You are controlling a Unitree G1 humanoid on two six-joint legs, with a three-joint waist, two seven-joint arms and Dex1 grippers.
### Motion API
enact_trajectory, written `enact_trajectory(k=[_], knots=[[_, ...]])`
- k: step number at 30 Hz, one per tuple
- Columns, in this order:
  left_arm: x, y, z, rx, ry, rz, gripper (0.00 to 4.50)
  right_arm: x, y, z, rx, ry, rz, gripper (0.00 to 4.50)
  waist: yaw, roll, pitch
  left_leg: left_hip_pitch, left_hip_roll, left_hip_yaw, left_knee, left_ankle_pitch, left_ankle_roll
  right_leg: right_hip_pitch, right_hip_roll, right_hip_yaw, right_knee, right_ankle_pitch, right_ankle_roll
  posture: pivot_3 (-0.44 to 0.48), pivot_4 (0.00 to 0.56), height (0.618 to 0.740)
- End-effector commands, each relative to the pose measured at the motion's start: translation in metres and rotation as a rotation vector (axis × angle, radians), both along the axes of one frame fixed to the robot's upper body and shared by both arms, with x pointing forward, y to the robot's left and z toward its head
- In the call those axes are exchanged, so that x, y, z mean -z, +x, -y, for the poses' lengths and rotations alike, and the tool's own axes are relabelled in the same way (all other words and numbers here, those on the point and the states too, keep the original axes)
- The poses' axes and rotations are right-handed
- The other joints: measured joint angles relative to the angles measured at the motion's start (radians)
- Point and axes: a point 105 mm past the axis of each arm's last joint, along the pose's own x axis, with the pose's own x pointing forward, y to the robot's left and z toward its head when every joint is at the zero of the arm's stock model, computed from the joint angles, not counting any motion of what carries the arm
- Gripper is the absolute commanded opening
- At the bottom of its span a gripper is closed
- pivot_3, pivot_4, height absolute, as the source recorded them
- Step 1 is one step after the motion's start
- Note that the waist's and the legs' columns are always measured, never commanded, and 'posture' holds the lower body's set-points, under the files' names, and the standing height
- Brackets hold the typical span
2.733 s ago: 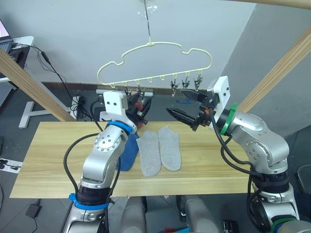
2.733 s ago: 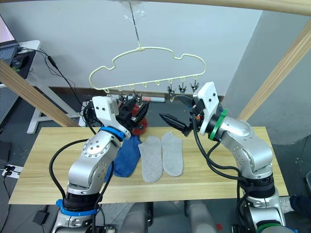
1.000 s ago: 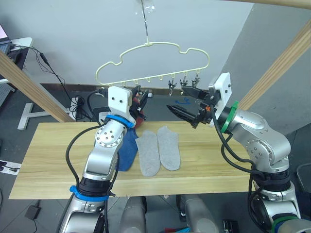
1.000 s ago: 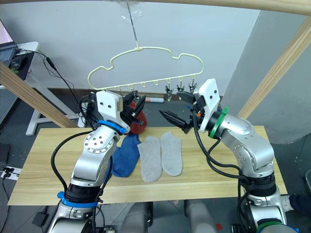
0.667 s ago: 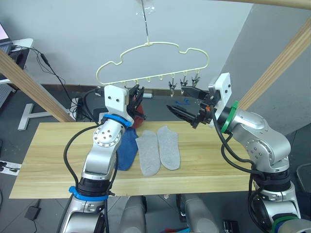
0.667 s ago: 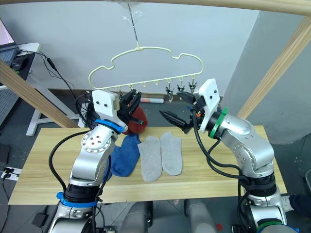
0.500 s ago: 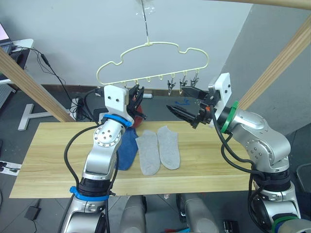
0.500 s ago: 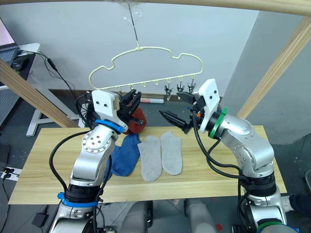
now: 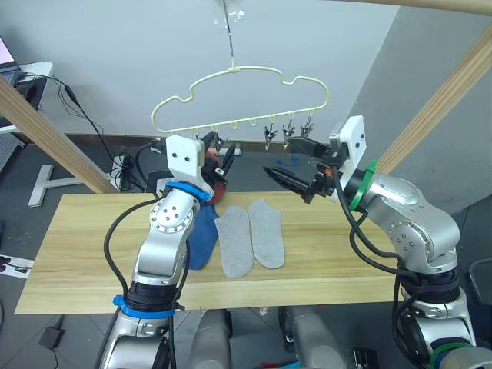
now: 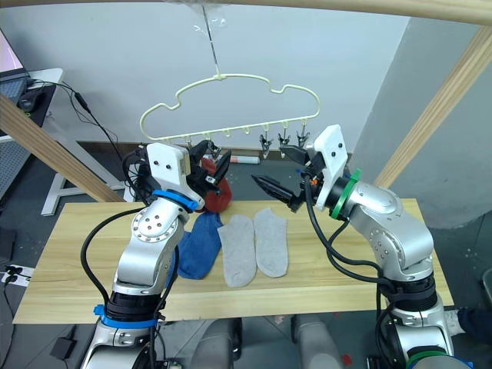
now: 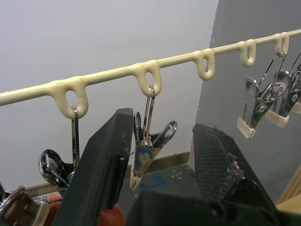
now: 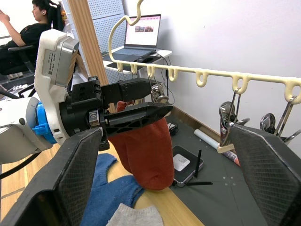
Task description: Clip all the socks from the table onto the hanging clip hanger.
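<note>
Clip hanger: the pale yellow wavy wire clip hanger (image 9: 242, 98) hangs by its metal hook above the far edge of the table, small metal clips (image 11: 146, 153) dangling from its lower bar.
Table: the long light wooden plank table (image 9: 77, 254) lies below the hanger.
Left gripper: the left gripper (image 10: 214, 171) is raised just under the hanger's left end, its two black fingers apart with one clip between them in the left wrist view.
Rust sock: a rust red knit sock (image 12: 146, 150) hangs down just below the left gripper; whether it is pinned in a clip or only draped there is hard to tell.
Blue sock: a blue knit sock (image 10: 198, 247) lies flat on the table below the hanger's left half.
Grey socks: two light grey knit socks (image 10: 255, 247) lie side by side on the table, below the hanger's middle, just beside the blue sock.
Right gripper: the right gripper (image 9: 296, 162) hovers below the hanger's right end, fingers spread wide and empty.
</note>
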Motion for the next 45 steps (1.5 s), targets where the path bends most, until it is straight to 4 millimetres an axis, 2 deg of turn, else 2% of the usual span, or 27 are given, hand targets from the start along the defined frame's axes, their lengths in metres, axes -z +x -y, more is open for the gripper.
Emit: enact_trajectory(k=[1, 6, 9, 12, 16, 22, 25, 29, 33, 35, 41, 45], knots=[[-0.016, -0.003, 0.001, 0.000, -0.004, 0.060, 2.33, -0.012, -0.005, 0.000, -0.013, 0.013, 0.056, 4.50, 0.000, 0.000, 0.000, 0.000, 0.000, 0.000, 0.000, 0.000, 0.000, 0.000, 0.000, 0.000, 0.000, 0.000, 0.000, -0.149, 0.269, 0.740], [-0.016, -0.004, 0.001, -0.002, 0.002, 0.065, 2.33, -0.012, -0.005, -0.001, -0.013, 0.013, 0.056, 4.50, 0.000, 0.000, 0.000, 0.000, 0.000, 0.000, 0.000, 0.000, 0.000, 0.000, 0.000, 0.000, 0.000, 0.000, 0.000, -0.148, 0.270, 0.740], [-0.017, -0.004, 0.001, 0.000, 0.004, 0.073, 1.69, -0.012, -0.006, -0.001, -0.015, 0.014, 0.055, 4.50, 0.000, 0.000, 0.000, 0.000, 0.000, 0.000, 0.000, 0.000, 0.000, 0.000, 0.000, 0.000, 0.000, 0.000, 0.000, -0.148, 0.269, 0.740], [-0.018, -0.005, 0.001, 0.005, -0.005, 0.076, 0.82, -0.011, -0.006, -0.001, -0.015, 0.012, 0.054, 4.50, 0.000, 0.000, 0.000, 0.000, 0.000, 0.000, 0.000, 0.000, 0.000, 0.000, 0.000, 0.000, 0.000, 0.000, 0.000, -0.148, 0.271, 0.740], [-0.018, -0.006, 0.000, 0.007, -0.009, 0.072, 0.04, -0.010, -0.007, -0.001, -0.016, 0.013, 0.049, 4.50, 0.000, 0.000, 0.000, 0.000, 0.000, 0.000, 0.000, 0.000, 0.000, 0.000, 0.000, 0.000, 0.000, 0.000, 0.000, -0.147, 0.274, 0.740], [-0.015, -0.006, 0.000, 0.009, -0.008, 0.057, 0.02, -0.006, -0.005, -0.002, -0.013, 0.011, 0.039, 4.50, 0.000, 0.000, 0.000, 0.000, 0.000, 0.000, 0.000, 0.000, 0.000, 0.000, 0.000, 0.000, 0.000, 0.000, 0.001, -0.144, 0.276, 0.740], [-0.013, -0.004, -0.006, 0.002, -0.036, 0.026, 0.02, 0.033, 0.011, -0.002, 0.079, -0.126, -0.032, 4.50, -0.001, 0.000, 0.000, 0.000, 0.000, 0.000, 0.000, 0.000, 0.000, 0.000, 0.000, 0.000, 0.000, -0.001, 0.002, -0.140, 0.275, 0.740], [-0.011, -0.001, -0.016, 0.040, -0.148, -0.065, 0.02, 0.103, 0.025, -0.008, 0.159, -0.299, -0.162, 4.50, -0.001, 0.000, 0.000, 0.000, 0.000, 0.000, 0.000, 0.000, 0.000, 0.000, 0.000, 0.000, 0.000, -0.003, 0.004, -0.124, 0.273, 0.740], [-0.010, 0.000, -0.029, 0.066, -0.212, -0.133, 0.02, 0.153, 0.035, -0.021, 0.196, -0.379, -0.250, 4.50, -0.005, 0.000, 0.000, 0.000, 0.000, 0.000, 0.000, 0.000, 0.000, 0.000, 0.000, 0.000, 0.000, -0.003, 0.004, -0.096, 0.275, 0.740], [-0.010, -0.001, -0.035, 0.065, -0.200, -0.147, 0.02, 0.172, 0.042, -0.028, 0.219, -0.405, -0.285, 4.50, -0.006, 0.000, 0.000, 0.001, 0.001, 0.000, 0.000, 0.000, 0.000, 0.000, 0.001, 0.001, 0.000, -0.003, 0.004, -0.096, 0.275, 0.740], [-0.007, -0.007, -0.039, 0.051, -0.180, -0.161, 0.02, 0.202, 0.056, -0.036, 0.275, -0.443, -0.352, 4.50, -0.003, 0.000, 0.000, 0.001, 0.001, 0.000, 0.000, 0.000, 0.000, 0.000, 0.001, 0.001, 0.000, -0.002, 0.004, -0.063, 0.276, 0.740], [-0.007, -0.011, -0.037, 0.049, -0.183, -0.166, 0.02, 0.221, 0.058, -0.036, 0.282, -0.502, -0.377, 4.50, -0.002, -0.001, 0.000, 0.001, 0.001, 0.000, 0.000, 0.000, 0.000, 0.000, 0.001, 0.001, 0.001, -0.002, 0.003, -0.044, 0.273, 0.740]])
